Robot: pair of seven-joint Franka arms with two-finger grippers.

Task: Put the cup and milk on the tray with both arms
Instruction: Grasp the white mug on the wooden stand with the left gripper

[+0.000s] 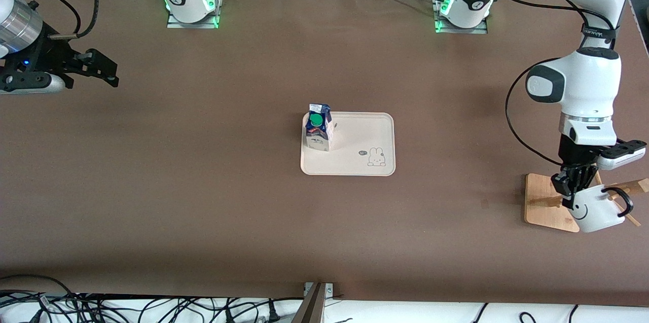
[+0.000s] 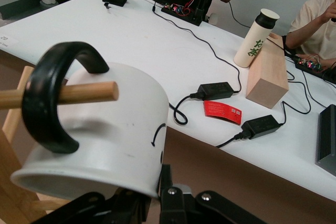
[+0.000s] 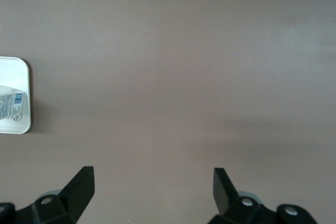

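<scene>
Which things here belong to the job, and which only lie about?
Job:
- cup, on a rack peg, gripped at the rim by the left claw
- milk, upright on the tray
- tray
- right claw, open, waiting over bare table

Lying about:
- rack
- cables at the table edge

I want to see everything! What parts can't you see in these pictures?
- Mug's smiley face: front view, partly hidden by the left hand; left wrist view shows only a stroke.
- Milk carton's print: front view, too small to read.
- Tray: right wrist view, cut off by the edge.
- Right hand: front view, arm cut off.
</scene>
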